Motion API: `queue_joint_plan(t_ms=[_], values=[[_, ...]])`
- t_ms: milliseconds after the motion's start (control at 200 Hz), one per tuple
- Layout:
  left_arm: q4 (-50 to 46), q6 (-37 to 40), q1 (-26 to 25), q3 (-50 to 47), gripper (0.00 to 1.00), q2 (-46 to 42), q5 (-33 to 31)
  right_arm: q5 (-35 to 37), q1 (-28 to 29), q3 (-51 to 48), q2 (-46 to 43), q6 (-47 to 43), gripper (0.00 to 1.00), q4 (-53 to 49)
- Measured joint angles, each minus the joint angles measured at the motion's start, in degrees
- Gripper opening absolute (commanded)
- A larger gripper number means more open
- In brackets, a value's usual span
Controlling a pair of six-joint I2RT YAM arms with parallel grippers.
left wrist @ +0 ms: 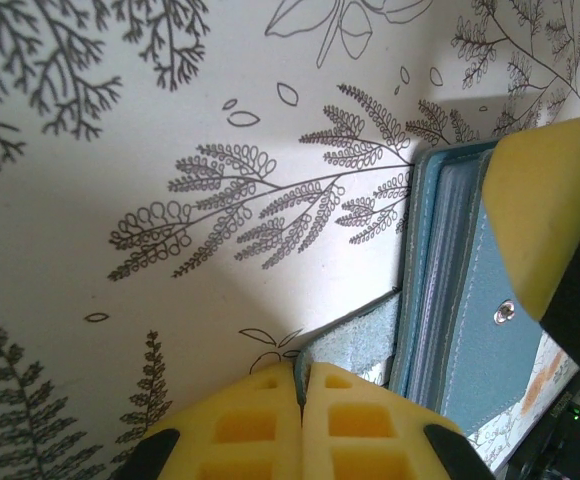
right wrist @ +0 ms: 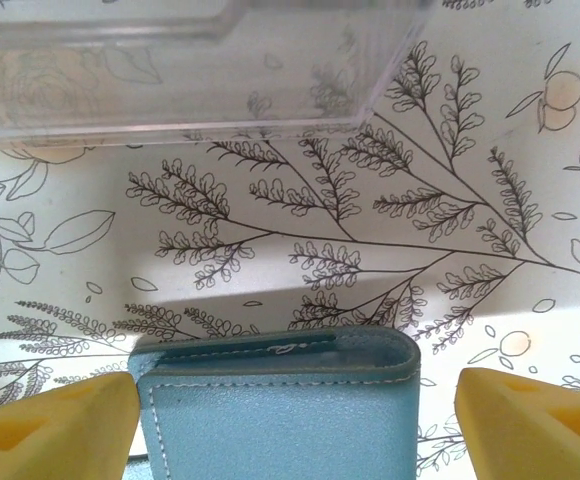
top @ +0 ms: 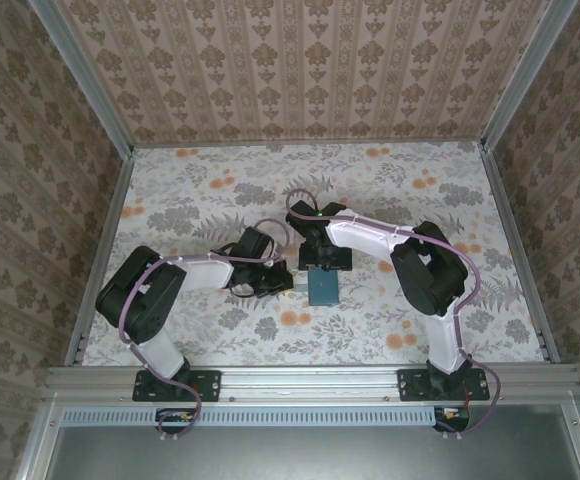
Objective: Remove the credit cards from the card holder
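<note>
Left wrist view has the left end effector (left wrist: 303, 385) pinched shut on the flap (left wrist: 355, 335) of the holder (left wrist: 470, 300), which lies on the bench (top: 220, 200) between the wide-set fingers of the right end effector (right wrist: 295, 385): opening is the step in hand, and next the flap wants peeling back to bare the cards.

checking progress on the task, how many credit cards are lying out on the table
0. No loose card shows on the floral-print table; any may be hidden inside the teal-blue folding wallet at the table's middle, which the right gripper straddles, jaws open.
</note>
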Motion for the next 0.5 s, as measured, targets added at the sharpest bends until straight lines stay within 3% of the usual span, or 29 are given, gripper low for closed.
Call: queue_joint_plan(t_ms=[180,500], values=[[0.00,-0.37,0.00,0.00,0.04,0.00,-0.02,0.87,0.00,0.02,-0.07,-0.22,0.79,-0.13],[-0.02,-0.39,0.00,0.02,0.05,0.04,-0.02,-0.48,0.00,0.02,-0.22,-0.17,0.87,1.20]])
